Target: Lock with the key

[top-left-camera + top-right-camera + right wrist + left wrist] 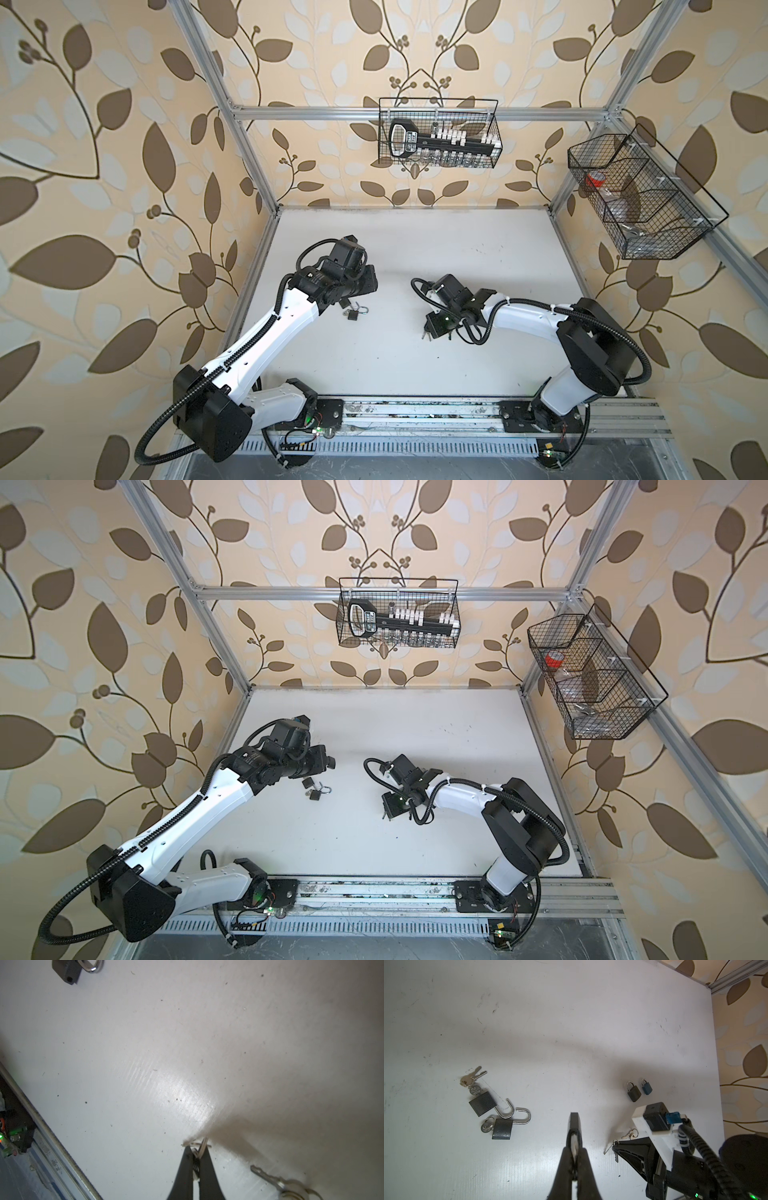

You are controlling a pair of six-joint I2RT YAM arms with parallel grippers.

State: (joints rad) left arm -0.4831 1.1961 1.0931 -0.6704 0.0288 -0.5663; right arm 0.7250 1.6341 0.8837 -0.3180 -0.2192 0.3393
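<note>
The right tool (197,1148) is pinching a key ring (203,1144) close to the bench (145,1043) — probably so its key hangs free for aiming. The left tool (574,1124) is holding a dark lock. Two open locks (502,1131) lie touching on the bench beside it — likely next to be shut.
</note>
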